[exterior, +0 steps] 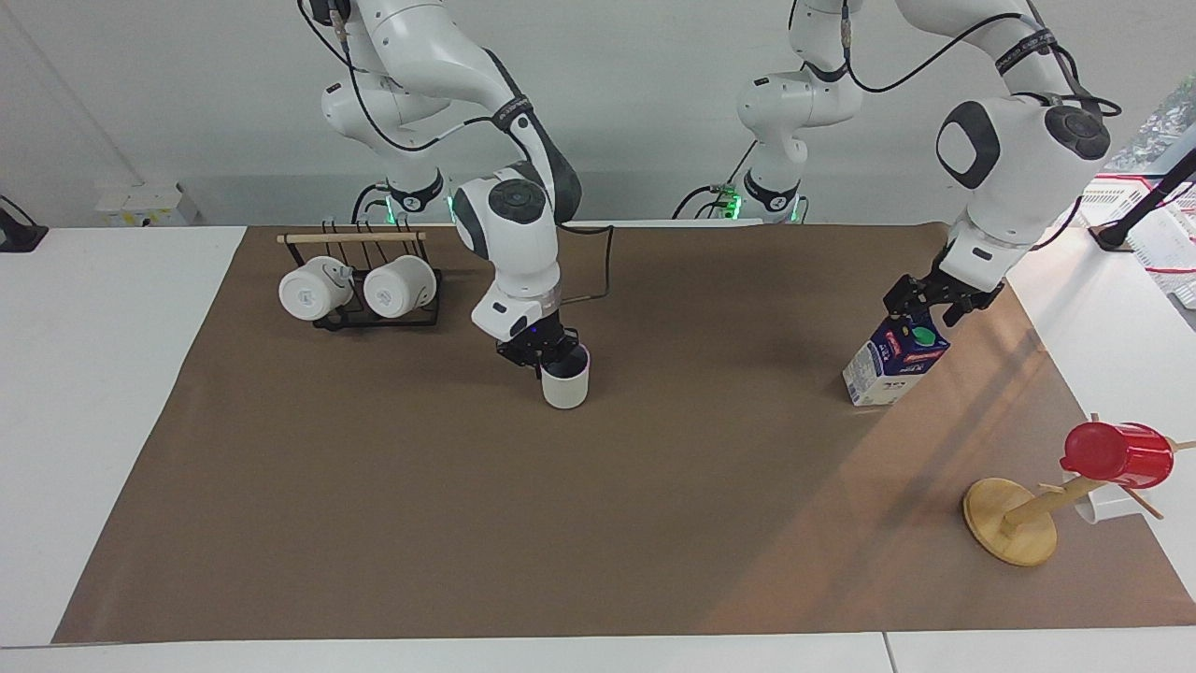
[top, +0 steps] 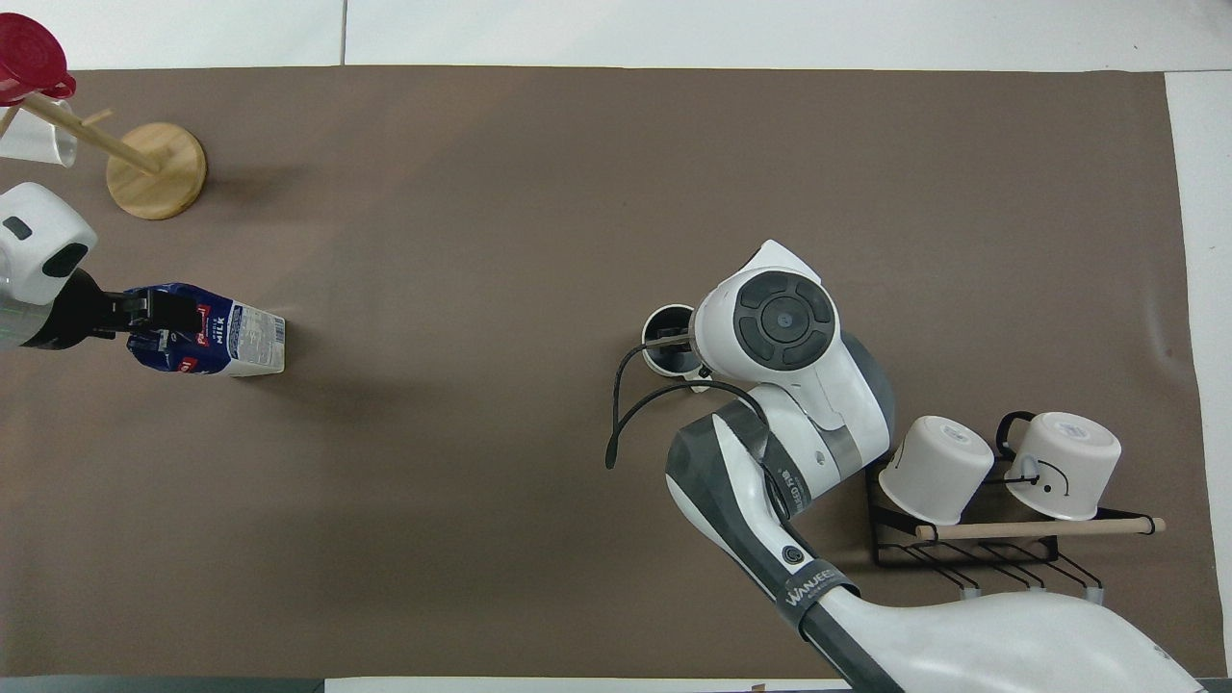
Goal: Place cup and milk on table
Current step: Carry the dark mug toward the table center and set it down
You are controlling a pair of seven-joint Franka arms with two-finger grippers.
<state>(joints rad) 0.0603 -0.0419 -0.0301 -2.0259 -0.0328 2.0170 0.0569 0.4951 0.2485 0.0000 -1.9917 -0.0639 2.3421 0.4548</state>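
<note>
The off-white cup (exterior: 566,387) is upright over the brown paper of the table (exterior: 561,523), near the rack. My right gripper (exterior: 551,353) is shut on its rim, one finger inside; I cannot tell whether its base touches the paper. The cup's rim shows beside the right hand in the overhead view (top: 662,325). The milk (exterior: 883,369) stands upright on the paper toward the left arm's end. My left gripper (exterior: 925,307) is open at its gable top, fingers either side. In the overhead view the left gripper (top: 159,310) covers the cap of the milk (top: 236,337).
A black wire rack (exterior: 374,318) with two white mugs (exterior: 360,290) stands beside the right arm. A wooden mug tree (exterior: 1014,528) with a red cup (exterior: 1117,455) stands farther from the robots than the milk.
</note>
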